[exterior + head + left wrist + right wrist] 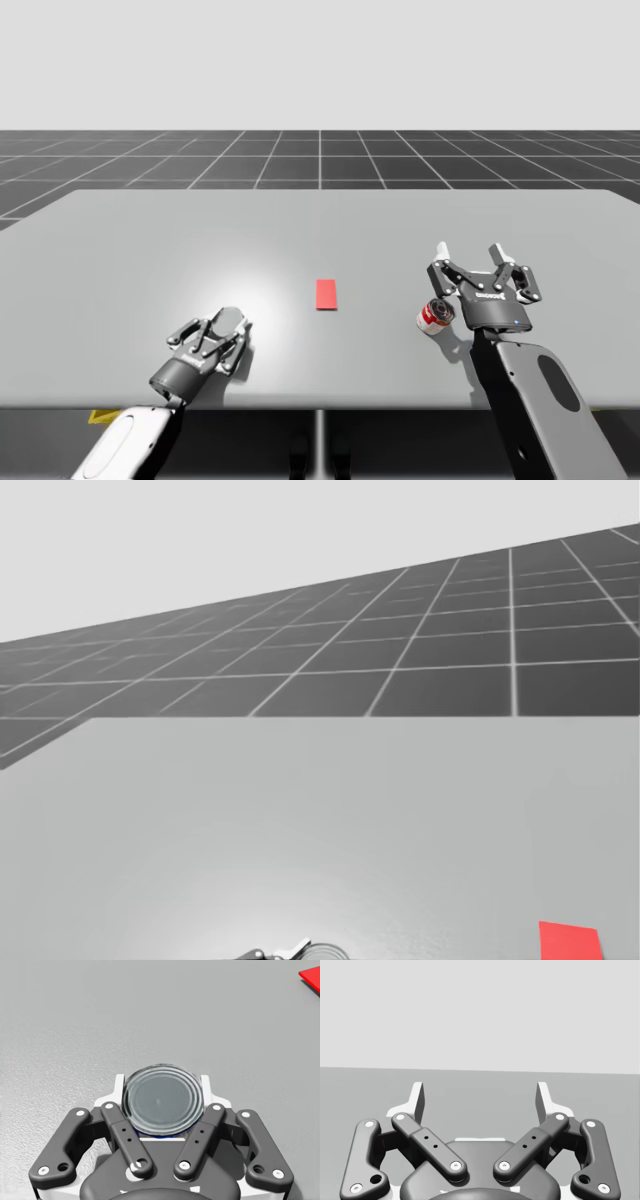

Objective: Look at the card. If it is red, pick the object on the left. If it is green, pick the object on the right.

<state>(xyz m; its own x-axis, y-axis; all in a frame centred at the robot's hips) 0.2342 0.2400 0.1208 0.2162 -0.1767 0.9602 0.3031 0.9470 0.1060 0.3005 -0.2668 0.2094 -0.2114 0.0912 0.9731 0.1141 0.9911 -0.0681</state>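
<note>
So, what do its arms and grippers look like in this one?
The left gripper and right gripper match: dark grey linkage bars, silver pivot pins, white fingertips. The right forearm is dark grey with an oval recess; the left forearm is white.

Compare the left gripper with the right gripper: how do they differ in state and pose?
The left gripper is shut on a can; the right gripper is open with nothing between its fingers. The left gripper points down at the table; the right gripper points level across it. Both share the same two-finger build.
</note>
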